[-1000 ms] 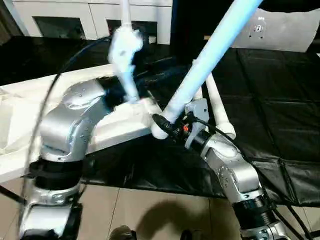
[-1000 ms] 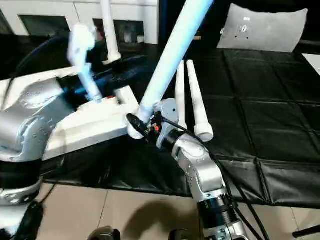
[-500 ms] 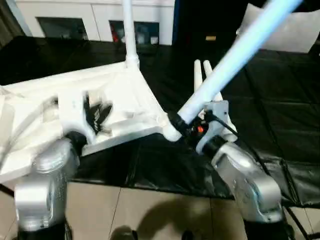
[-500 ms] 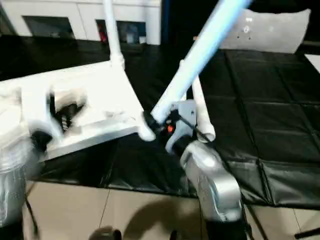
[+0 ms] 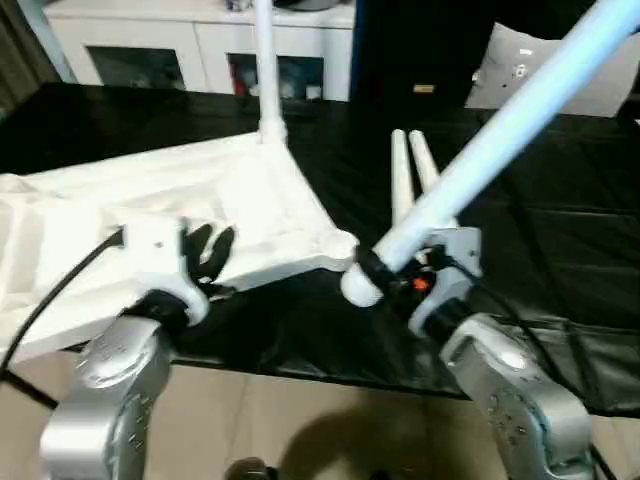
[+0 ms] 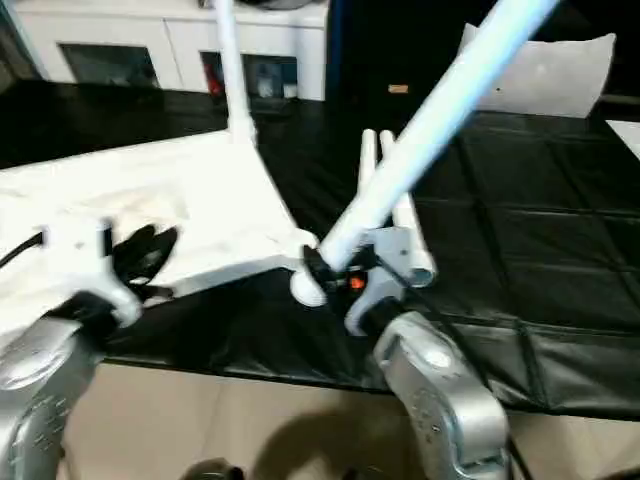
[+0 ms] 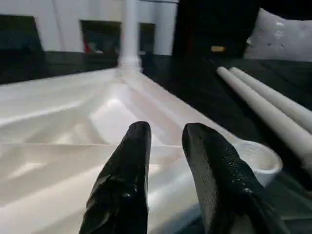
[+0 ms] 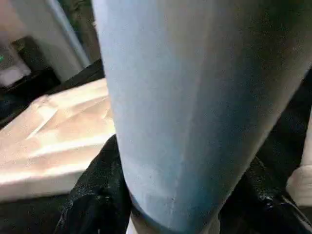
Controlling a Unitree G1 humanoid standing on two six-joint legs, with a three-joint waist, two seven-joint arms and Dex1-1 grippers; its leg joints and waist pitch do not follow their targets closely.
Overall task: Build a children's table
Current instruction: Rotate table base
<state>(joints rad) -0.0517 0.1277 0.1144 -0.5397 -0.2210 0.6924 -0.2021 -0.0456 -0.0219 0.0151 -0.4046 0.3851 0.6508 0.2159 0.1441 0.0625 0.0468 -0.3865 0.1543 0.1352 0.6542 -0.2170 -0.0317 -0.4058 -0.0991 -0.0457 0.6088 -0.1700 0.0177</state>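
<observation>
At lower left of the head view, the left gripper [image 5: 208, 250] hovers over the near edge of the tabletop [image 5: 120, 215], its black fingers [image 7: 129, 180] a little apart and holding nothing. The tabletop lies underside up across the left half of the frame on the black mat [image 5: 560, 230], ribs showing. At upper centre one leg [image 5: 264, 70] stands upright in the far corner socket. Centre frame, the near corner socket [image 7: 256, 157] sits empty. Just right of it, the right gripper [image 5: 385, 272] is clamped around a leg [image 5: 500, 135] slanting to the upper right corner. Behind it, two loose legs [image 5: 408, 180] lie side by side on the mat.
</observation>
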